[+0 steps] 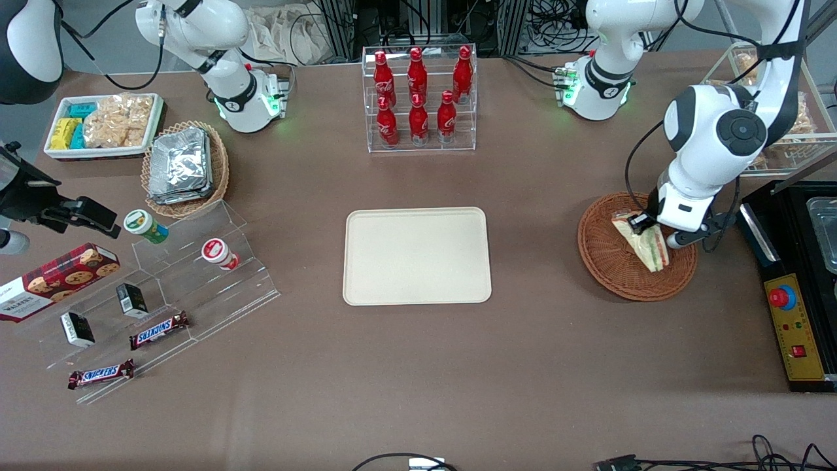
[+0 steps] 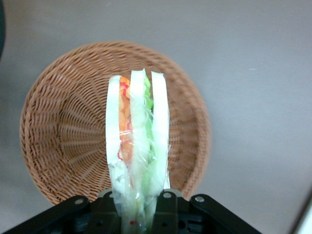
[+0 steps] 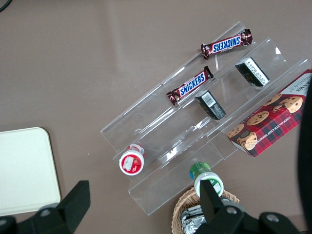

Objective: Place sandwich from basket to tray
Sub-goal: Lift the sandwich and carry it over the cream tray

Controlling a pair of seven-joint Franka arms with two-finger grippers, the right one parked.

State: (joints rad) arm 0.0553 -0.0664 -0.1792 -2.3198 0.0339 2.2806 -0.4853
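One sandwich is gripped by the gripper, whose fingers are closed on its narrow end; it is held over the basket toward the working arm's end of the table. Nothing is carried by the tray, which lies at mid-table, well apart from the basket. Six red bottles are held in a clear rack farther from the front camera than the tray. Bare table separates basket and tray. In the wrist view the sandwich is seen edge-on, its orange and green layers between white bread, with the basket otherwise empty beneath it; it is held between the fingers.
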